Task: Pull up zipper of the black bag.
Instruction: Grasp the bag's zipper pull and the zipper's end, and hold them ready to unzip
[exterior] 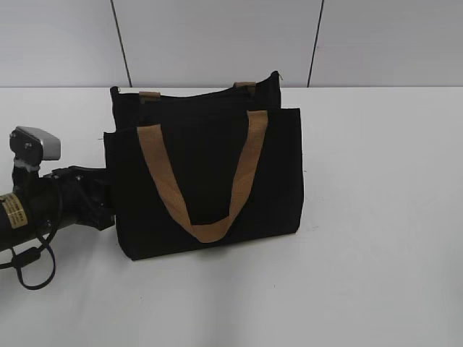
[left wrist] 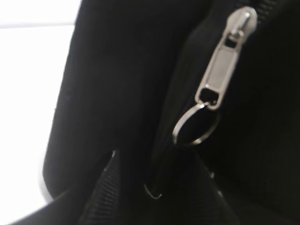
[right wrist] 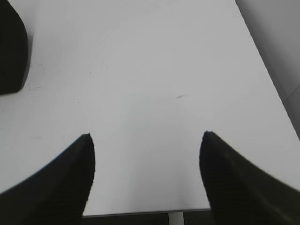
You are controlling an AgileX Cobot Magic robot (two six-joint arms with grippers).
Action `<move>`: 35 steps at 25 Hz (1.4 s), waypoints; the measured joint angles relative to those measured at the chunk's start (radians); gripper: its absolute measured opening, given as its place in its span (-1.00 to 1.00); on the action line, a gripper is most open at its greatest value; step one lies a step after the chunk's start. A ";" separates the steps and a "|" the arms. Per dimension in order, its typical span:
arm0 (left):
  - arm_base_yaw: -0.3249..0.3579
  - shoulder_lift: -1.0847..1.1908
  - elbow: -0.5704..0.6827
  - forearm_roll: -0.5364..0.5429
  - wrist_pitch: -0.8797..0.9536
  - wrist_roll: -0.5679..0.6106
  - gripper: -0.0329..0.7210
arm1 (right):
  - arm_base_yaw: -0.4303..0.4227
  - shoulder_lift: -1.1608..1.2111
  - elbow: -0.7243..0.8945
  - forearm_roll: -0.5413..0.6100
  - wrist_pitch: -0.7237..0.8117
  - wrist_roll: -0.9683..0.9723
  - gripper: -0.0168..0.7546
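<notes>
The black bag (exterior: 210,173) stands upright mid-table, its tan handle hanging down the front. My left gripper (exterior: 100,199) is pressed against the bag's left side edge. In the left wrist view the zipper (left wrist: 225,65), a silver pull tab with a wire ring, lies on the black zip line just beyond my left gripper's (left wrist: 157,157) fingertips. The fingers are apart, with the zip line between them; they do not hold the tab. My right gripper (right wrist: 147,136) is open and empty over bare table, outside the exterior view. A corner of the bag (right wrist: 11,47) shows at its top left.
The white table (exterior: 376,217) stretches to the right of and in front of the bag. Its edge (right wrist: 140,213) lies just under my right gripper. A grey panelled wall (exterior: 217,36) stands behind the bag. The left arm's cable (exterior: 32,267) loops over the table.
</notes>
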 joint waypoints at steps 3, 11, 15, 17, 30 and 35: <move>0.000 0.000 -0.001 0.004 -0.001 0.000 -0.03 | 0.000 0.000 0.000 0.000 0.000 0.000 0.44; 0.000 0.000 -0.001 0.008 -0.001 0.000 -0.76 | 0.000 0.000 0.000 0.000 0.000 0.000 0.44; 0.001 -0.011 -0.001 0.007 0.001 0.000 -0.88 | 0.000 0.000 0.000 0.000 0.000 0.000 0.44; 0.005 -0.041 -0.001 0.007 0.007 0.000 -0.88 | 0.000 0.000 0.000 0.000 0.000 0.000 0.44; 0.031 -0.464 0.000 -0.025 0.178 0.000 -0.88 | 0.000 0.000 0.000 0.000 0.000 0.000 0.44; 0.031 -0.529 0.000 -0.024 0.239 -0.001 -0.88 | 0.000 0.000 0.000 0.000 0.000 0.000 0.44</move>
